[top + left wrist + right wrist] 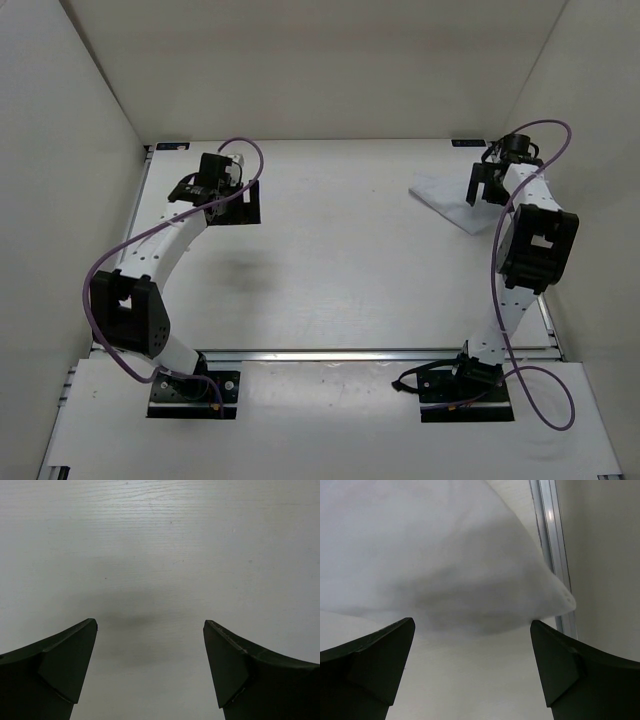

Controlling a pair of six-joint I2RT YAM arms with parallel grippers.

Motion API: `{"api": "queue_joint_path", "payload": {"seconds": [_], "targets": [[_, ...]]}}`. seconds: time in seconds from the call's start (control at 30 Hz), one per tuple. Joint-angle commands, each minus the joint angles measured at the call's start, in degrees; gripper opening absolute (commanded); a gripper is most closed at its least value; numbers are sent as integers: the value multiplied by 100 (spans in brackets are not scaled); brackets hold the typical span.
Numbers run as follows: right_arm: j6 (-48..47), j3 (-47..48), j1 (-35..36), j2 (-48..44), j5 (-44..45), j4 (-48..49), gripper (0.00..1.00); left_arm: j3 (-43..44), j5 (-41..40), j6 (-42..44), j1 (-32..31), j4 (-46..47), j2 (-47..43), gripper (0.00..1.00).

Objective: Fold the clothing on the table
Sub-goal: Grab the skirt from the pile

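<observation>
The clothing (445,198) lies at the far right of the table (350,260), a small white piece on a slant, its long axis running from far-left to near-right. The right arm (535,240) is right on top of it, and the right jaws hang spread wide with nothing between them. From the right wrist, the clothing (445,555) lies just ahead of those jaws. It mounds up softly, and one corner points right towards the metal rail (549,540) at the table's edge.

Over on the far left, well apart from the clothing, the left arm (170,250) hangs with the left jaws released too. Its wrist view shows only bare table (160,555) between the tips. So the right arm is clearly nearer, and I'd judge the first grab is its to make, probably at that right-hand corner.

The right arm covers the clothing's near-right end from above. White fabric on a white table blurs the edges, and the wrist view cuts off the left side. Whether it's one layer or already doubled, I can't tell.
</observation>
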Motion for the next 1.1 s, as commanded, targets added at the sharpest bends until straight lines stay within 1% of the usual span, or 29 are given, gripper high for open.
{"api": "queue_joint_path", "payload": {"seconds": [0.0, 0.1, 0.17, 0.27, 0.33, 0.4, 0.47, 0.53, 0.67, 0.83, 0.87, 0.97, 1.0, 1.03, 1.07], "targets": [[189, 482, -137, 118, -243, 271, 98, 203, 351, -130, -15, 142, -21, 98], [198, 727, -172, 356, -7, 228, 96, 132, 545, -244, 64, 247, 49, 99], [426, 930, -128, 488, 423, 17, 96, 167, 555, -236, 55, 247, 93, 99], [663, 633, -119, 296, 819, -81, 97, 185, 546, -324, 12, 274, 137, 98], [751, -33, -180, 68, 707, 216, 98, 167, 581, -367, 29, 396, 129, 99], [812, -430, -294, -126, 487, 648, 97, 167, 633, -394, 38, 484, 155, 99], [909, -563, -364, -188, 302, 728, 97, 228, 686, -403, 55, 433, 199, 98], [918, -660, -409, -189, 231, 859, 98, 290, 660, -368, 38, 380, 234, 99], [839, -432, -383, 39, 230, 913, 97, 255, 651, -412, 12, 371, 199, 99], [900, -11, -365, 339, -76, 1114, 92, 272, 642, -420, 20, 327, 208, 99], [918, -10, -365, 382, -216, 1193, 90, 281, 642, -412, 55, 309, 216, 98], [1041, 104, -356, 523, -620, 1316, 77, 299, 695, -420, 20, 274, 243, 98], [1120, 156, -373, 532, -578, 1378, 68, 325, 704, -420, 20, 274, 260, 99], [1155, 183, -382, 541, -873, 1387, 57, 343, 695, -429, 46, 274, 234, 99], [1156, 183, -374, 558, -990, 1405, 52, 352, 660, -438, 21, 239, 243, 99]]}}
